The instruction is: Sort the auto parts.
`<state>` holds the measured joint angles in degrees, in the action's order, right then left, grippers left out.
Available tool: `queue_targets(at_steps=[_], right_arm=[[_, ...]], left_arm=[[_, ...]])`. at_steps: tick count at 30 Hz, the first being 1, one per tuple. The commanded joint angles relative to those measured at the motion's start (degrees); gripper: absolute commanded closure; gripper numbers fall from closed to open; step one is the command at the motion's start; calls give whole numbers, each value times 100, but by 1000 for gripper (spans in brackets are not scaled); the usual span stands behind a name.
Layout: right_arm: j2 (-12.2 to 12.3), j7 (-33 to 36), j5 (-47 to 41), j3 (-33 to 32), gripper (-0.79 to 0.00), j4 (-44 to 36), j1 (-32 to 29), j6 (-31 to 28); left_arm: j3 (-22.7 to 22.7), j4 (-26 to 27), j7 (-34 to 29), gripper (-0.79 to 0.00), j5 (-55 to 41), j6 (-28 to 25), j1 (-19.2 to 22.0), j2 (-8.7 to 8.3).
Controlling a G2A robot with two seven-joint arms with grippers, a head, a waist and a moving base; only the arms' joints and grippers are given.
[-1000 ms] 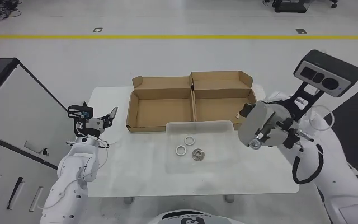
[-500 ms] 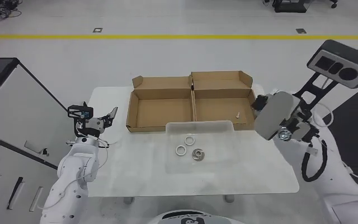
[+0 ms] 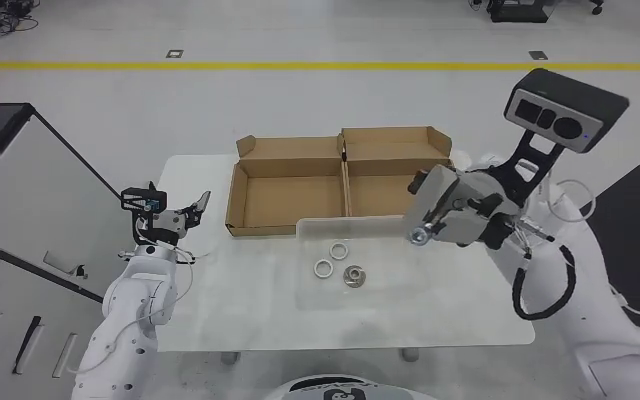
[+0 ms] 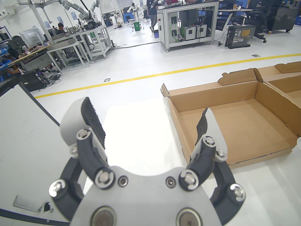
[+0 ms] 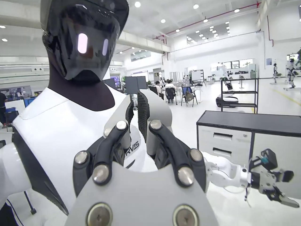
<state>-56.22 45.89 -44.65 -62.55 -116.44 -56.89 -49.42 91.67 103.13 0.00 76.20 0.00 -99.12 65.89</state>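
Note:
My right gripper (image 3: 420, 236) hangs over the right end of the clear tray (image 3: 302, 231), shut on a small threaded metal bolt (image 5: 134, 101); in its wrist view the gripper (image 5: 136, 97) points back at the robot's torso. In the tray lie two white rings (image 3: 339, 250) (image 3: 325, 268) and a metal flanged part (image 3: 353, 274). Behind it stand two open cardboard boxes, the left box (image 3: 285, 200) (image 4: 235, 123) bare and the right box (image 3: 380, 192) partly hidden by the right arm. My left gripper (image 3: 190, 210) (image 4: 145, 111) is open near the table's left edge, holding nothing.
The white table (image 3: 250, 300) has bare room in front of the tray and to its left. A dark-edged white panel (image 3: 60, 190) leans beside the left arm. The left arm's gripper (image 5: 277, 189) is seen far off over the table.
The right arm swung out to the right, then back left to the tray's right end, keeping the bolt in its grip. The left arm has stayed still.

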Motion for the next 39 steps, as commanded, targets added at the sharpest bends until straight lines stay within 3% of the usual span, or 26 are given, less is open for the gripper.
queue_targets(at_steps=[1,39], right_arm=[[-23,-109,-197,5,0,-68,-62,-70],[-74,-149,-479,28,0,-227,-177,-123]], left_arm=[[0,0,0,-785,0,0,0,0],[0,0,0,-785,0,0,0,0]])
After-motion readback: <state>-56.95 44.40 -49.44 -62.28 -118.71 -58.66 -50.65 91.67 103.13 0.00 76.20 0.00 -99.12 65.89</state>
